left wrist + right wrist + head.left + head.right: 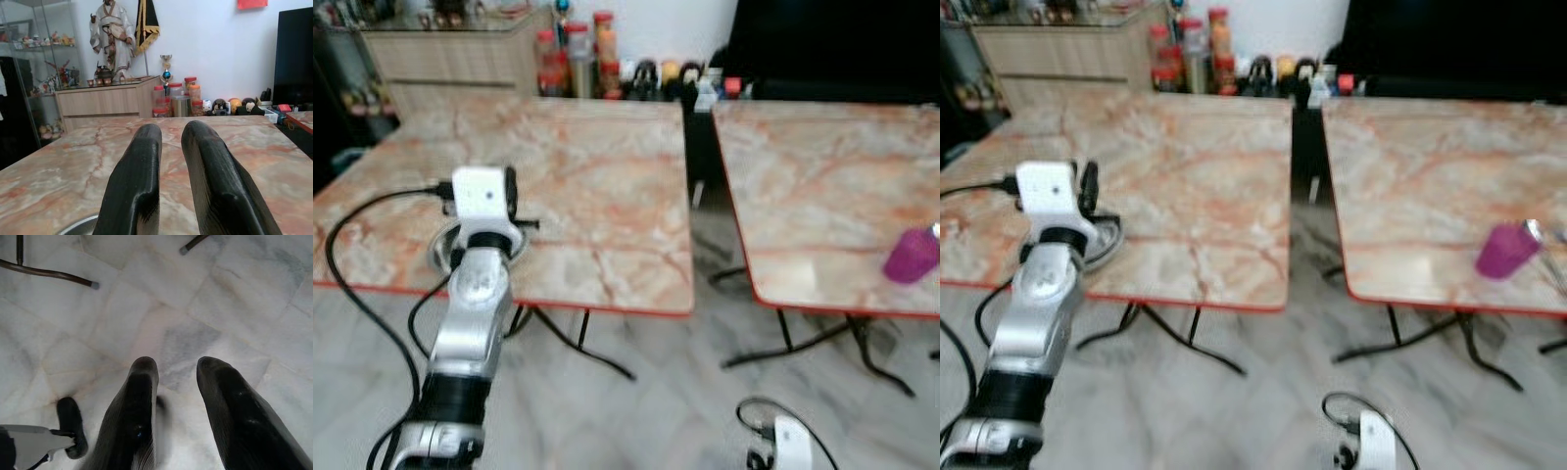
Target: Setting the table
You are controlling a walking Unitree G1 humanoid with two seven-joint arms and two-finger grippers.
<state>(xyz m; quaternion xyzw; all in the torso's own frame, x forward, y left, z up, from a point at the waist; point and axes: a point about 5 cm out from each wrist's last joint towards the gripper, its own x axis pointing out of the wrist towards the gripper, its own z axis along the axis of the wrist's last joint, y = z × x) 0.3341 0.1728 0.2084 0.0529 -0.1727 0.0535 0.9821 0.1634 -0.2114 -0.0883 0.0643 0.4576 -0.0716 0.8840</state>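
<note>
Two marble-patterned folding tables [587, 176] are standing side by side on a pale marble floor [646, 401], a narrow gap running between them. Behind them a wooden sideboard [105, 103] is lining the white wall [205, 44], a dark screen [832, 49] looming beyond the right-hand table's far edge.

Head stereo pair looking down on two tables [607, 196], wrist views low, close

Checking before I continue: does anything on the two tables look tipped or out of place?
The purple cup on the right table is standing upright near the front edge. The metal bowl on the left table sits flat.
</note>
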